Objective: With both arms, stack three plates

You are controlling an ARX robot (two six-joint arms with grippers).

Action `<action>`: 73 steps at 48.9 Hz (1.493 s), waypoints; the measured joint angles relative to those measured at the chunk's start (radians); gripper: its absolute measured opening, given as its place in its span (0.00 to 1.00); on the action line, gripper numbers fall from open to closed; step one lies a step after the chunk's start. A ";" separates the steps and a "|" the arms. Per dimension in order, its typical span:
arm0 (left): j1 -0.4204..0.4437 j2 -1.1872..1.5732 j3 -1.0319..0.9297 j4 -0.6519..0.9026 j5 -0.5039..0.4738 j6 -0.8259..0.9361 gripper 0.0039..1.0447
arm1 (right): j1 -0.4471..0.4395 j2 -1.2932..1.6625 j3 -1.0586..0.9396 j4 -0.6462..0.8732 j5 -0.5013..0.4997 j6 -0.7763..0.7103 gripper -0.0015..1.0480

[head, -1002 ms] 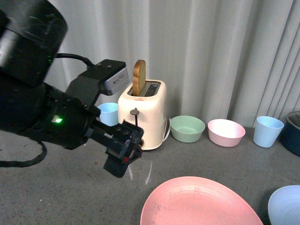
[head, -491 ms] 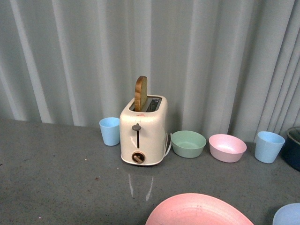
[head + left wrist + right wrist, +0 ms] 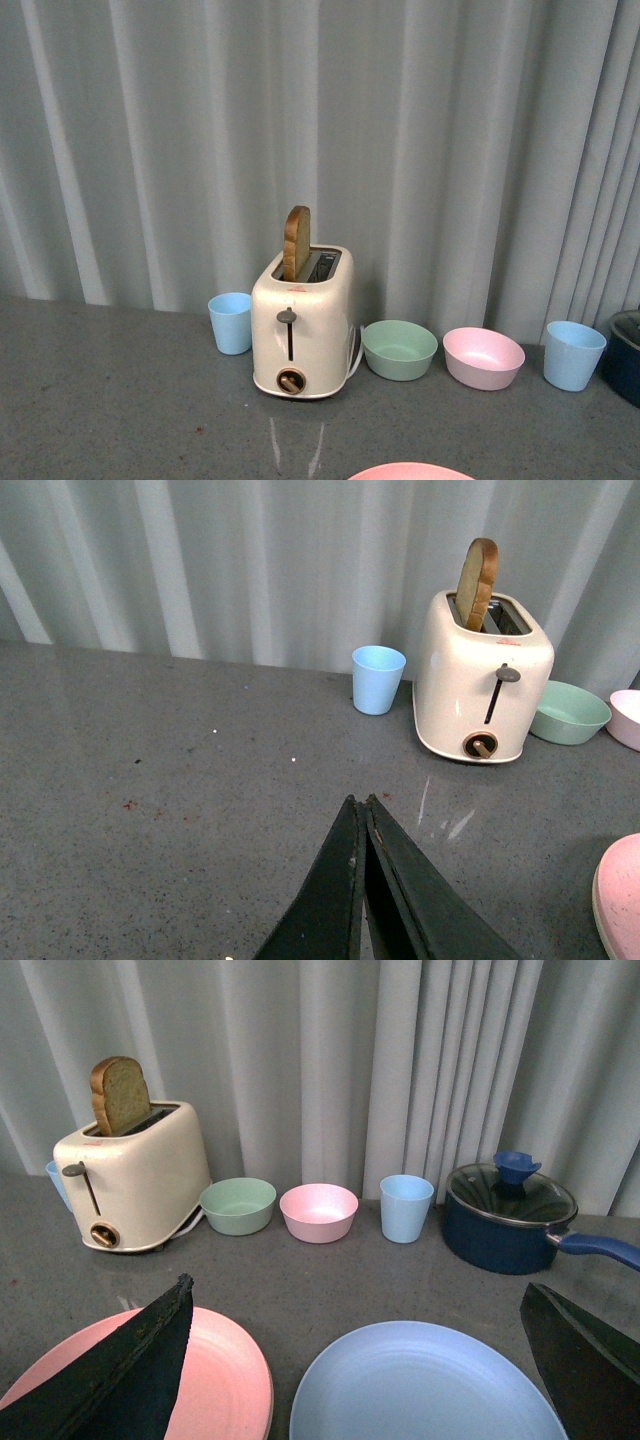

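The left claw (image 3: 360,808) is pressed together, with nothing held; the right claw (image 3: 355,1290) is spread wide. A pink plate (image 3: 232,1360) and a blue plate (image 3: 425,1385) are laid side by side on the table (image 3: 300,1270).

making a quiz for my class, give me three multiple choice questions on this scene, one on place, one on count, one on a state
1. Between toaster and pink bowl: A green bowl, B kettle, C mug.
2. Blue cups in the front view: A one, B two, C four.
3. Left gripper: A shut, B wide open, C holding a spoon.
Answers: A, it sits between them; B, one left of the toaster, one right of the bowls; A, jaws pressed together, nothing between.
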 joint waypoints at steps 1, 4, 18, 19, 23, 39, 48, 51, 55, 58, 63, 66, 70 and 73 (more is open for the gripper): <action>0.000 -0.016 -0.002 -0.011 0.000 0.000 0.03 | 0.000 0.000 0.000 0.000 0.000 0.000 0.93; 0.000 -0.064 -0.008 -0.050 0.000 0.000 0.03 | 0.000 0.000 0.000 0.000 0.000 0.000 0.93; 0.000 -0.267 -0.012 -0.228 0.000 0.000 0.03 | 0.000 0.000 0.000 0.000 0.000 0.000 0.93; 0.000 -0.281 -0.012 -0.240 0.000 0.000 0.03 | 0.000 0.000 0.000 0.000 0.000 0.000 0.93; 0.000 -0.333 -0.012 -0.291 0.000 0.000 0.03 | 0.000 0.000 0.000 0.000 -0.001 0.000 0.93; 0.000 -0.519 -0.013 -0.464 0.000 0.000 0.03 | 0.000 0.000 0.000 0.000 -0.001 0.000 0.93; 0.000 -0.595 -0.013 -0.537 0.000 0.000 0.03 | 0.000 0.000 0.000 0.000 0.000 0.000 0.93; 0.000 -0.618 -0.013 -0.561 0.000 0.000 0.03 | 0.000 0.000 0.000 0.000 0.000 0.000 0.93; 0.000 -0.649 -0.013 -0.591 0.000 0.000 0.03 | 0.000 0.000 0.000 0.000 -0.001 0.000 0.93; 0.000 -0.667 -0.013 -0.609 0.000 0.000 0.03 | 0.000 0.000 0.000 0.000 0.000 0.000 0.93; 0.000 -0.705 -0.013 -0.648 0.000 0.000 0.03 | 0.000 0.000 0.000 0.000 -0.001 0.000 0.93; 0.000 -0.723 -0.013 -0.666 0.000 0.000 0.03 | 0.000 0.000 0.000 0.000 -0.001 0.000 0.93; 0.000 -0.778 -0.013 -0.729 -0.002 0.000 0.03 | 0.000 0.000 0.000 0.000 0.000 0.000 0.93; 0.000 -0.855 -0.013 -0.834 0.000 0.000 0.03 | 0.000 0.000 0.000 0.000 0.000 0.000 0.93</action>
